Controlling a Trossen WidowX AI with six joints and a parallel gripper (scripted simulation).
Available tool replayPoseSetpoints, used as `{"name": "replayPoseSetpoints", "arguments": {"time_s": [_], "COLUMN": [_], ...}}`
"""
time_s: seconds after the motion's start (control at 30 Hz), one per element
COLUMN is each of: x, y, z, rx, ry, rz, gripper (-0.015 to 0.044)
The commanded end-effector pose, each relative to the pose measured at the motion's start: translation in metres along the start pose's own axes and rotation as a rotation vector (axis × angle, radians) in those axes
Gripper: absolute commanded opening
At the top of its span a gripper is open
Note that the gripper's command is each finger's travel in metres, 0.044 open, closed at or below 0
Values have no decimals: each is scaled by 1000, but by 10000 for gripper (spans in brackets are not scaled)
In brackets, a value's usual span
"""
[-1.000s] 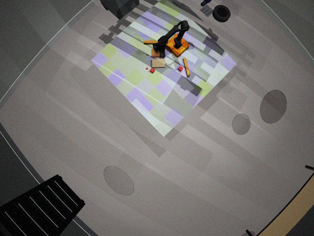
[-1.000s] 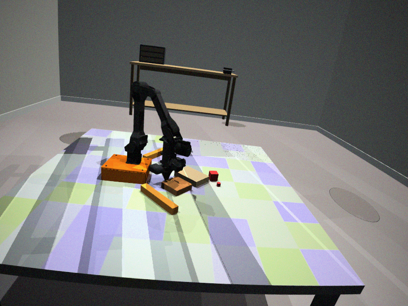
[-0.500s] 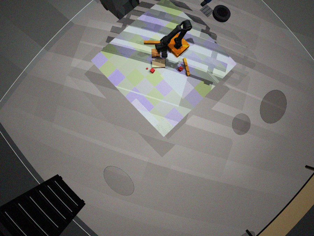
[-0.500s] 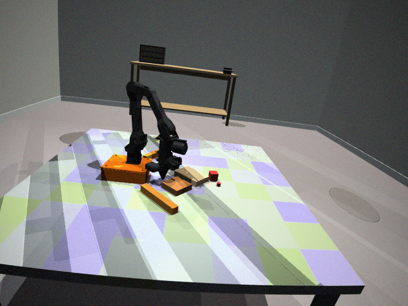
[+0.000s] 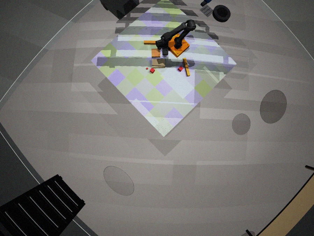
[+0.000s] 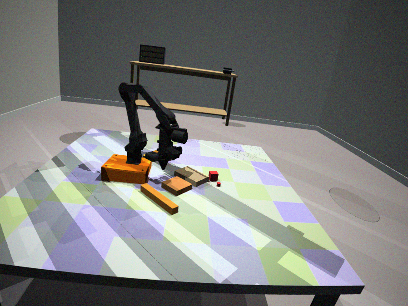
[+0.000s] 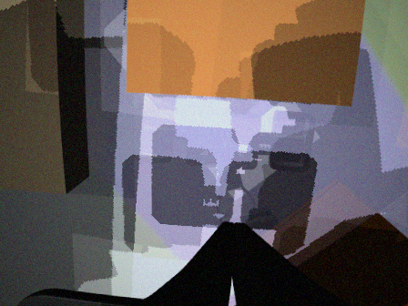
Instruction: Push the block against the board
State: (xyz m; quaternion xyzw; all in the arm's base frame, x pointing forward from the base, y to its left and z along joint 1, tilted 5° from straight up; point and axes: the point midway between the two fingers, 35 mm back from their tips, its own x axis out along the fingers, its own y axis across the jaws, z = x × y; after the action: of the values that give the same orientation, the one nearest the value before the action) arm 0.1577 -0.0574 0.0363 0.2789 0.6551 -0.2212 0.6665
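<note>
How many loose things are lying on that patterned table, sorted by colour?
Orange: 3, a square block, a long bar, another bar behind the arm.
Tan: 1, flat board.
Red: 3, cube, tiny piece, another cube.
Total: 7.

Grey walls, pale floor [image 6: 296, 138], wooden shelf unit [image 6: 184, 90] at the back wall, patchy light.
</note>
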Motion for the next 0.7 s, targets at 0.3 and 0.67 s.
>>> {"name": "replayPoseSetpoints", "arguments": {"time_s": [0.3, 0.67], "x": [-17, -5], "y": [7, -1], "z": [109, 181], "rx": [0, 0], "ry": [-1, -2], "rz": [-2, -2], "gripper": [0, 0]}}
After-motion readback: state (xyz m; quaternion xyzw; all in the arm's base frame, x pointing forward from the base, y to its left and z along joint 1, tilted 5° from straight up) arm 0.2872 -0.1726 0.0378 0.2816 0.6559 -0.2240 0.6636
